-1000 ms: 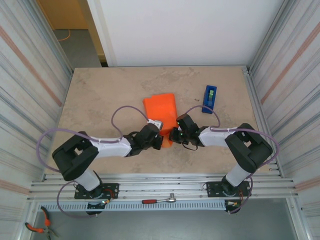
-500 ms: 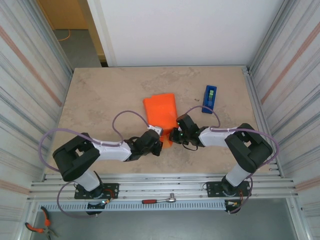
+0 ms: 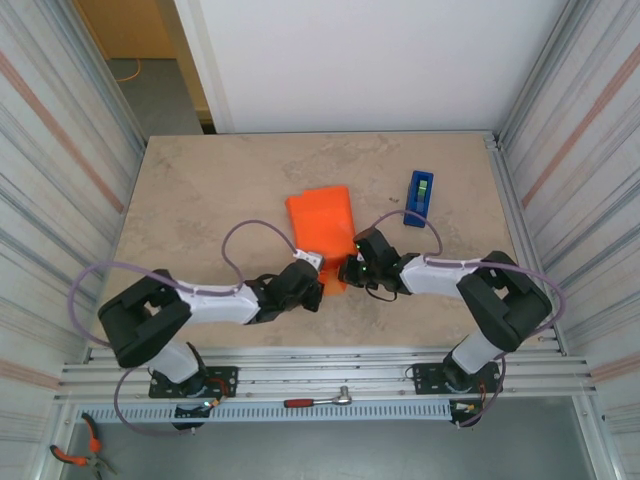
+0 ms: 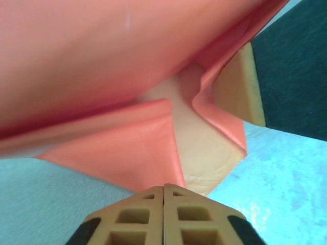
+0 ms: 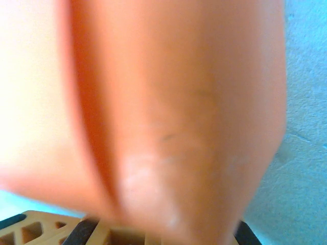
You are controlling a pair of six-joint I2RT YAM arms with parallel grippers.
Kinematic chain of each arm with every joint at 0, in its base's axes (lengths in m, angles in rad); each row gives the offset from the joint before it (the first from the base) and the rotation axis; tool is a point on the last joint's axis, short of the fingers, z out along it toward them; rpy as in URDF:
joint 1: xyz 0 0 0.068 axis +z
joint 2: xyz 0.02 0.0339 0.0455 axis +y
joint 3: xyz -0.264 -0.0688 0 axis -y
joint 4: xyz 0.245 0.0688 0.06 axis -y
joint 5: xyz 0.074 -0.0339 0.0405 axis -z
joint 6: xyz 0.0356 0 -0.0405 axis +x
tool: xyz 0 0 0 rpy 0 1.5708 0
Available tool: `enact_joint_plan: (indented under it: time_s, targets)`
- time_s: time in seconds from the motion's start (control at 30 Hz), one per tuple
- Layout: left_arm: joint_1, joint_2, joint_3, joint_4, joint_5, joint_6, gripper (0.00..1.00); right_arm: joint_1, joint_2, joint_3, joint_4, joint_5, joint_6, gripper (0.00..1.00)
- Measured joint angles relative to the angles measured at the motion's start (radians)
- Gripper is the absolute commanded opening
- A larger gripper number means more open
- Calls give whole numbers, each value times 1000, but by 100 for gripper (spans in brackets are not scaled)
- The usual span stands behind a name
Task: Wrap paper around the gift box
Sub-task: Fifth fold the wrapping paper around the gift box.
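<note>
Looking at the near end of the gift box (image 3: 320, 215), we are finding 2 tools crowding it. The left tool (image 3: 308, 288) is sitting just off its left corner, and the right tool (image 3: 347, 271) is pressing in at its right corner. The box is lying flat on the surface (image 3: 200, 200), already covered in the paper (image 4: 122, 148), with its long axis running straight away from both tools.

In the left wrist view, the left tool's jaws are meeting flush with nothing between them. A folded triangular flap is pointing down directly ahead of them, nearly touching. Up and to the right of that tool, 1 pad of the right tool is leaning against a paper crease. The right tool is closed, but we cannot tell whether paper is pinched inside.

We are judging that the coming move depends on this end flap, and the left tool is nearer to it. The blue tape dispenser (image 3: 420, 197) is standing well beyond the right tool.
</note>
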Motion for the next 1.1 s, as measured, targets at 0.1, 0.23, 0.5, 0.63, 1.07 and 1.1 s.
enact_joint_plan:
  time_s: [0.1, 0.23, 0.5, 0.63, 1.07, 1.1]
  targets:
    - [19, -89, 3, -52, -12, 20, 67, -5, -55, -11, -23, 5, -1, 0]
    - [63, -161, 35, -142, -46, 65, 85, -32, -121, -39, -60, 14, -5, 0]
    - [131, -191, 78, -288, -109, 129, 88, -101, -183, -70, -125, 29, -15, 31]
    - [130, -190, 59, -299, -132, 126, 88, -103, -183, -71, -138, 27, -34, 49]
    - [130, -73, 2, -162, -144, 122, 88, -103, -108, -57, -161, 34, -114, 56]
    - [130, -62, 2, -150, -144, 122, 88, -103, -100, -52, -161, 34, -117, 56]
